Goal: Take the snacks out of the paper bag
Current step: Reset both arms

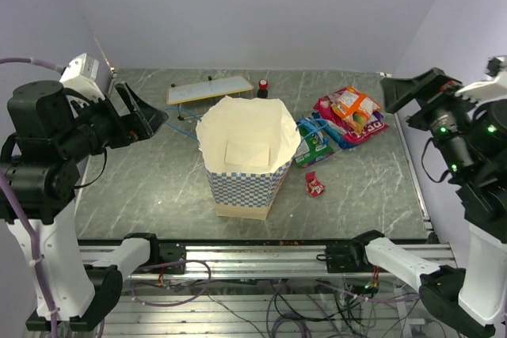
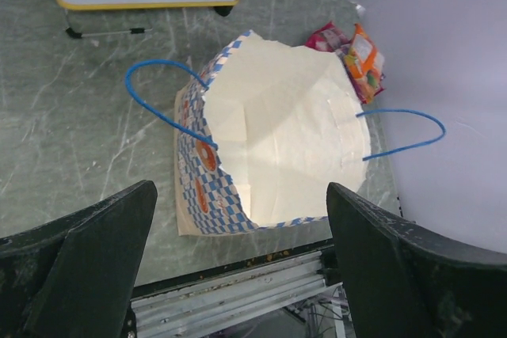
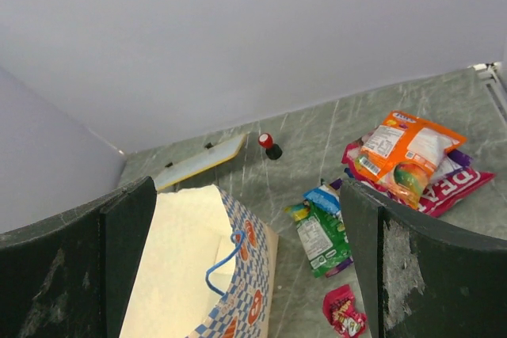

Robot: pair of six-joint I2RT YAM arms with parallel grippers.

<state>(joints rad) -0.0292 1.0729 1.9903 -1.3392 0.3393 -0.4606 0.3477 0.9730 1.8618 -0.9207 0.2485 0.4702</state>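
The blue-and-white checkered paper bag (image 1: 244, 165) stands upright and open mid-table; only its cream lining shows inside (image 2: 285, 136). The snacks lie on the table to its right: an orange packet (image 1: 356, 108) on a magenta one (image 1: 367, 131), a green packet (image 1: 314, 146) with a blue one at its far end, and a tiny red wrapper (image 1: 314, 185). My left gripper (image 1: 141, 112) hangs open, high to the left of the bag, with nothing in it (image 2: 242, 275). Raised at the far right, my right gripper (image 1: 408, 91) is open and empty (image 3: 249, 267), looking down on the bag (image 3: 238, 290) and the snacks (image 3: 405, 152).
A flat white board with a yellow edge (image 1: 209, 89) lies behind the bag. A small red-and-black knob (image 1: 262, 86) stands beside it. A metal rail (image 1: 261, 252) runs along the table's near edge. Purple walls close in the back and sides.
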